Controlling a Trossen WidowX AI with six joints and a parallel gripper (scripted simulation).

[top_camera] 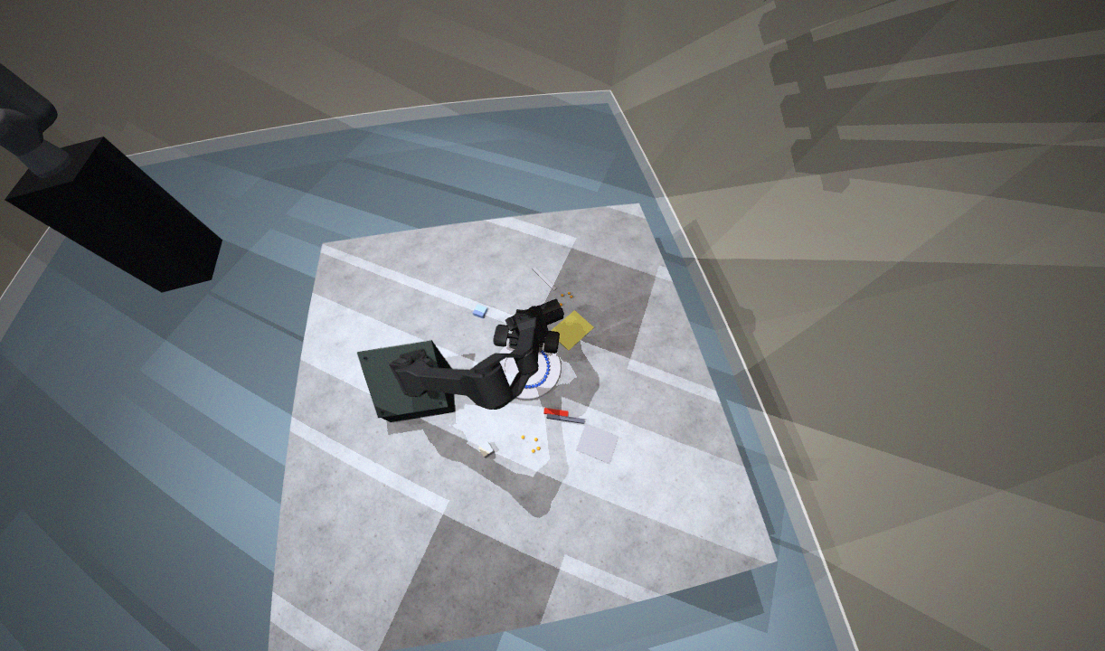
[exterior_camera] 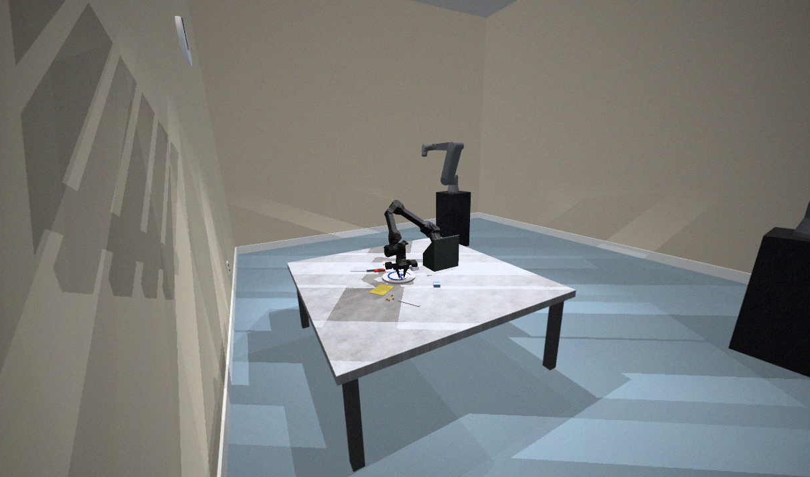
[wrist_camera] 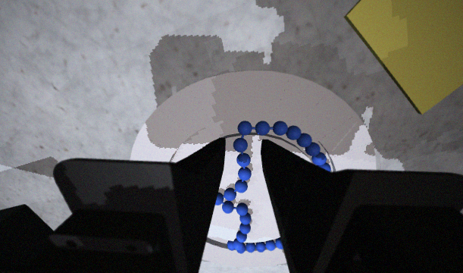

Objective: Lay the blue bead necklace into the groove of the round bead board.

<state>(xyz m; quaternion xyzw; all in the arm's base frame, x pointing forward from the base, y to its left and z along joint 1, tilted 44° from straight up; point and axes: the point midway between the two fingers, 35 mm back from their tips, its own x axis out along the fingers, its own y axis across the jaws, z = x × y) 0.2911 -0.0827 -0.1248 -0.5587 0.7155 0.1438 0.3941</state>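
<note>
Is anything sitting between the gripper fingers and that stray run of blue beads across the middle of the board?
Nothing visible. In the wrist view the gripper straddles the blue bead necklace, whose stray run crosses the round bead board inside the groove, with only bare board around it.

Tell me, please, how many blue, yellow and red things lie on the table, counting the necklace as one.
Blue: 2 (bead necklace, small light-blue block)
Yellow: 1 (square pad)
Red: 1 (red-handled tool)
Total: 4
</note>
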